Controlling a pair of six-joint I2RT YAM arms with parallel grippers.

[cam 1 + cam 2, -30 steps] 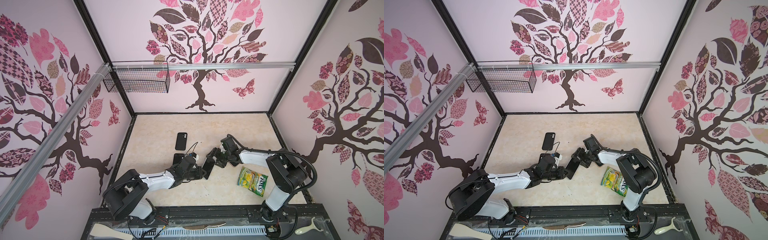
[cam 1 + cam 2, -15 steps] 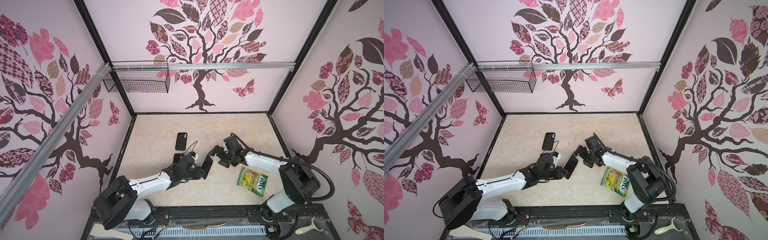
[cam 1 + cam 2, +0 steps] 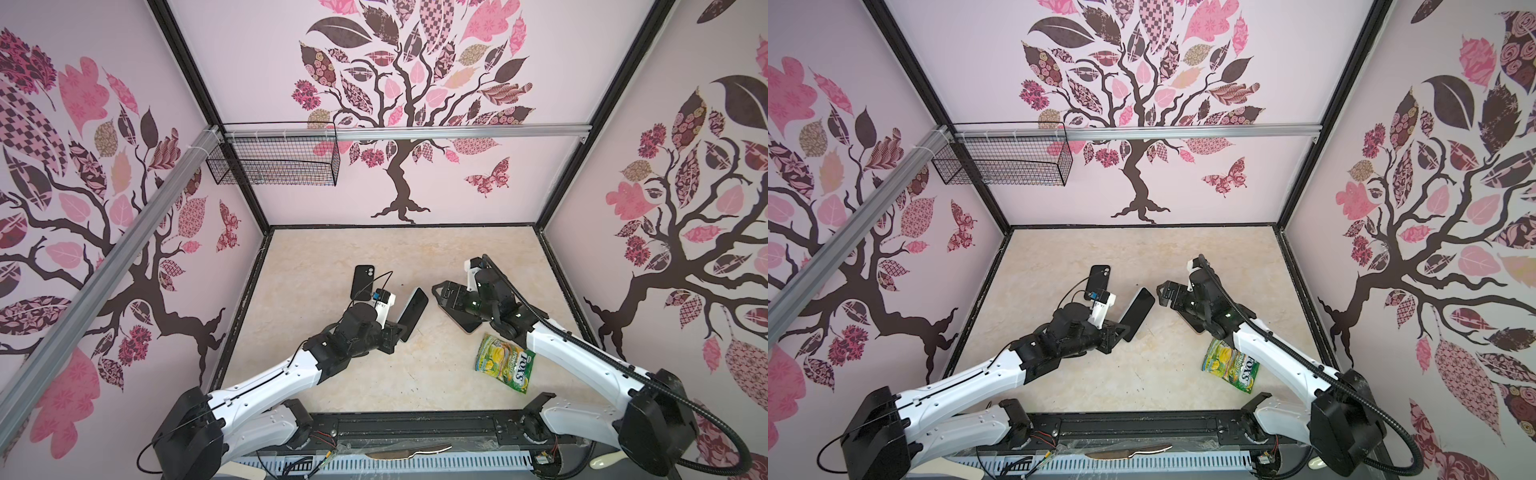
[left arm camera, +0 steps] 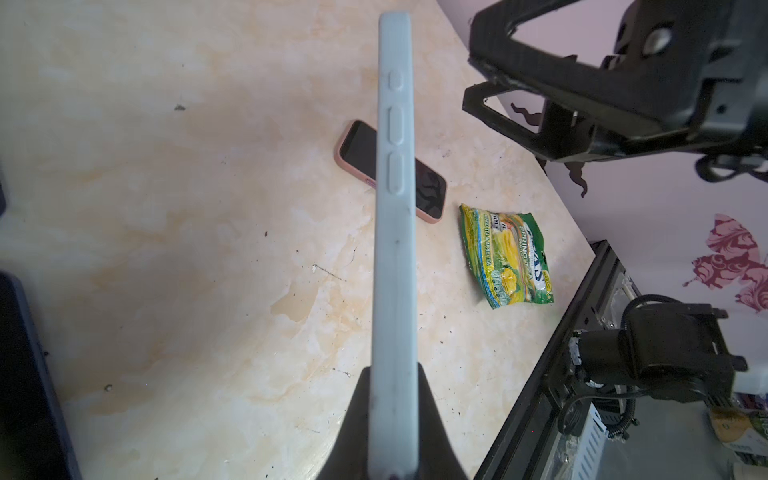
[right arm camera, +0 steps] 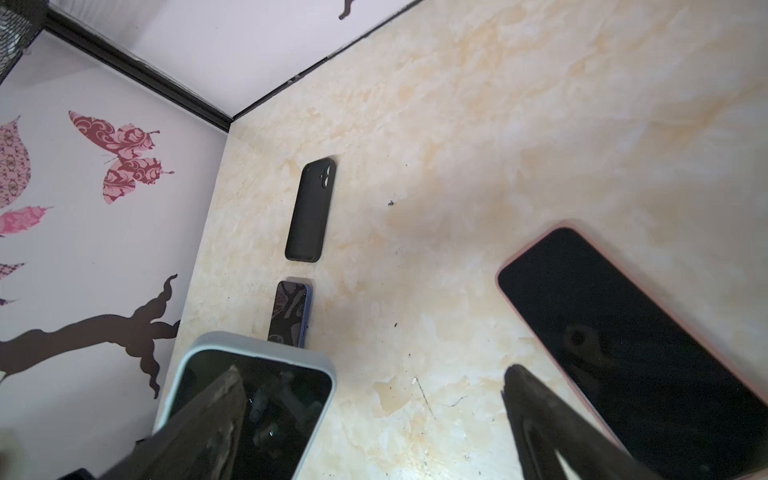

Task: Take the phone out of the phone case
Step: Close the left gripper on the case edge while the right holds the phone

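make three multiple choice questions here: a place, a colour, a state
1. Where is the green packet?
A. on the table's near right part
B. against the back wall
C. in the far left corner

2. What colour is the case on the phone the left pincer holds?
A. pink
B. light blue
C. black

3. How does the right pincer stand?
A. shut on the packet
B. shut on the phone
C. open, empty

Answers: 1 A, it lies flat there; 2 B, the left wrist view shows its pale blue edge; 3 C, its fingers stand wide apart.
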